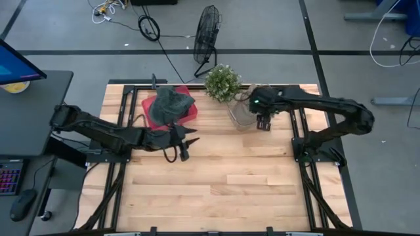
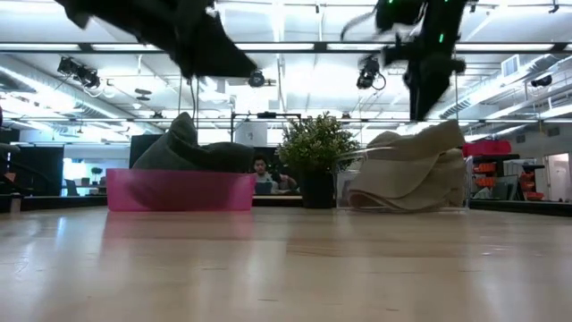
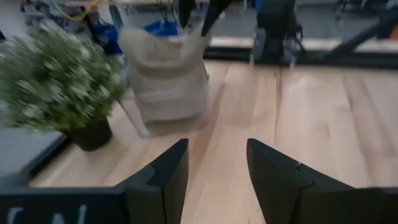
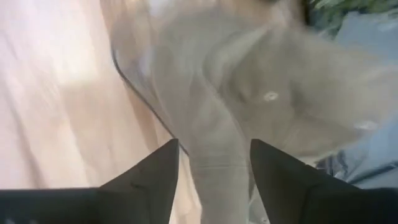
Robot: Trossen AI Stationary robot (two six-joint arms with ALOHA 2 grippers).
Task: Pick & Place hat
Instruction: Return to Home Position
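A dark green hat [image 1: 172, 103] lies in a pink bin [image 1: 190, 117] at the table's far left; both also show in the low view, the hat [image 2: 192, 148] in the bin [image 2: 179, 190]. A beige hat [image 1: 241, 111] rests in a clear tray [image 4: 134, 81] at the far right, beside a potted plant [image 1: 223, 82]. My left gripper [image 1: 189, 147] is open and empty, just near of the pink bin, pointing toward the beige hat [image 3: 165, 74]. My right gripper [image 1: 264, 123] is open, close above the beige hat [image 4: 249, 93], fingers pointing down.
The potted plant [image 2: 313, 156] stands between the pink bin and the beige hat at the table's far edge. Bare wooden tabletop [image 1: 230, 190] spreads over the near half. A black frame rail [image 1: 298, 131] runs along the right side.
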